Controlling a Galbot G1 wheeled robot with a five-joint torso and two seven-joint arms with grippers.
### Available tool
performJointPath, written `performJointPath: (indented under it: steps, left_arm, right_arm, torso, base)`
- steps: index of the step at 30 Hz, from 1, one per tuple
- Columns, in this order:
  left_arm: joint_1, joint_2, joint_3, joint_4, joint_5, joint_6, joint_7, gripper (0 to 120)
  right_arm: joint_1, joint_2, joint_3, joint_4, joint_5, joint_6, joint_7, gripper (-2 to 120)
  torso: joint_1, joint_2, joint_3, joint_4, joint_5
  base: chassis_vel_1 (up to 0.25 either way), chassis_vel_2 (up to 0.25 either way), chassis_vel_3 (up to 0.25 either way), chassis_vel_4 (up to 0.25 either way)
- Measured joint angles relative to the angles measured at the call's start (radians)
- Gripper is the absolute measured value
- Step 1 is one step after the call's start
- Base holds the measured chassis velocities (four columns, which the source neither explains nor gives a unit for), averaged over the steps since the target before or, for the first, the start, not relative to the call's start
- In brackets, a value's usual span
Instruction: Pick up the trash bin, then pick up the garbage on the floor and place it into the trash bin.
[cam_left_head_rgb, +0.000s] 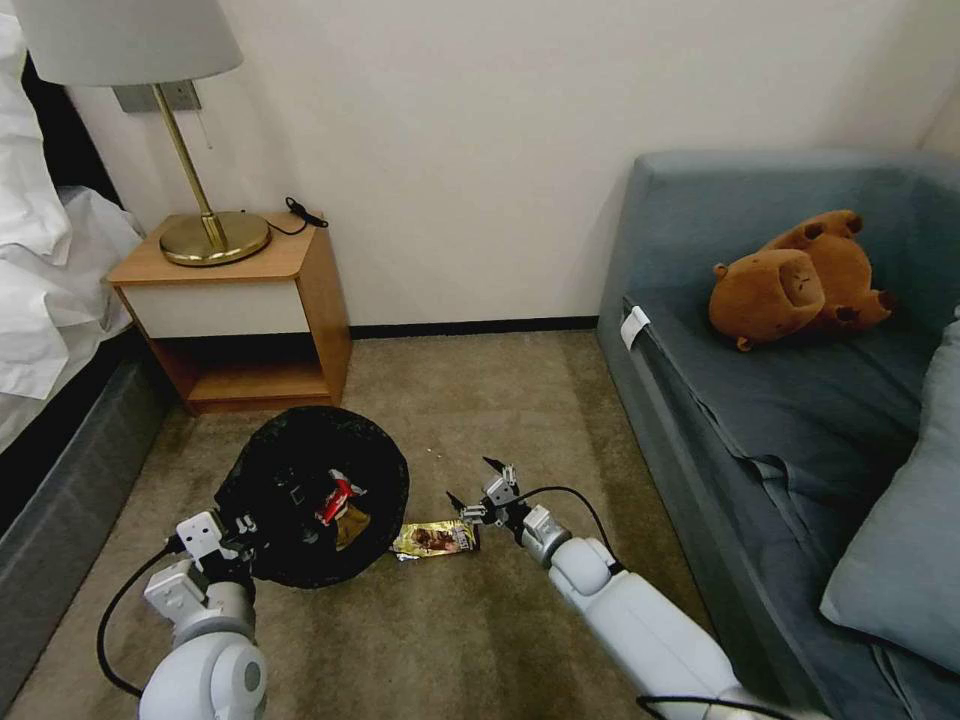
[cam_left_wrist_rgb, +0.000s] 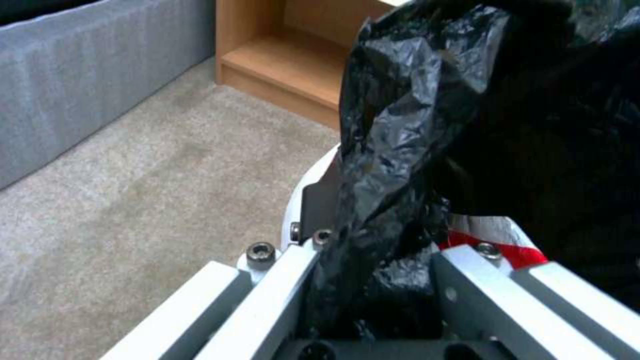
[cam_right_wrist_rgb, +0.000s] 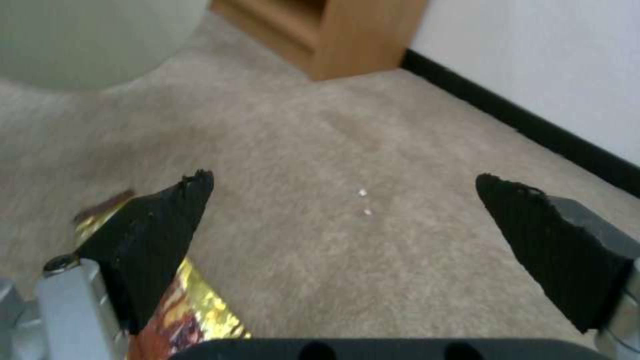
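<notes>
Our left gripper (cam_left_head_rgb: 250, 530) has its jaws clenched on the bag-lined rim of the trash bin (cam_left_head_rgb: 300, 470), gripping at the rim's 8 o'clock edge. At the bin's 3 o'clock, the yellow-brown snack bar wrapper (cam_left_head_rgb: 435, 539) lies on the carpet (cam_left_head_rgb: 480, 400), just beside the rim. Our right gripper (cam_left_head_rgb: 478, 488) hovers over the wrapper's far end, jaws released wide. Open carpet runs from 1 to 2 o'clock toward the wall.

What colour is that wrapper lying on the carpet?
Shiny gold-yellow with brown, the wrapper shows best in the head view.
</notes>
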Motion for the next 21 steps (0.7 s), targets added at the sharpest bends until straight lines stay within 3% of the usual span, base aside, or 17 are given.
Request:
performJointPath:
  steps: [4, 6, 8, 14, 19, 21]
  left_arm:
    - [-0.014, -0.012, 0.011, 0.003, 0.025, 0.004, -0.001, 1]
    - [-0.017, -0.013, 0.013, 0.008, 0.028, 0.006, -0.001, 1]
    - [-0.024, -0.015, 0.014, 0.02, 0.034, 0.011, -0.002, 1]
    - [-0.029, -0.016, 0.01, 0.037, 0.039, 0.008, 0.003, 1]
    - [-0.032, -0.017, 0.009, 0.038, 0.045, 0.007, 0.003, 1]
    - [-0.031, -0.022, 0.016, 0.034, 0.054, 0.006, 0.003, 1]
  right_arm:
    - [0.044, 0.023, -0.013, -0.132, -0.011, 0.062, -0.121, 100]
    - [0.05, 0.028, -0.02, -0.156, -0.001, 0.065, -0.158, 100]
    - [0.068, 0.041, -0.031, -0.217, 0.015, 0.07, -0.277, 100]
    - [0.112, 0.083, -0.01, -0.334, 0.006, 0.092, -0.421, 100]
    - [0.134, 0.102, -0.004, -0.366, -0.001, 0.076, -0.428, 100]
    - [0.139, 0.111, -0.005, -0.372, -0.011, 0.043, -0.378, 100]
  torso:
    - [0.0, 0.0, 0.0, -0.0001, 0.0]
    - [0.0, 0.0, 0.0, -0.0001, 0.0]
    - [0.0, 0.0, 0.0, -0.0001, -0.0001]
    - [0.0, 0.0, 0.0, -0.0001, -0.0001]
    - [0.0, 0.0, 0.0, 0.0, 0.0]
    - [0.0, 0.0, 0.0, -0.0001, -0.0001]
  base:
    - [0.0, 0.0, 0.0, 0.0]
    - [0.0, 0.0, 0.0, 0.0]
    - [0.0, 0.0, 0.0, 0.0]
    - [0.0, 0.0, 0.0, 0.0]
    - [0.0, 0.0, 0.0, 0.0]
    - [0.0, 0.0, 0.0, 0.0]
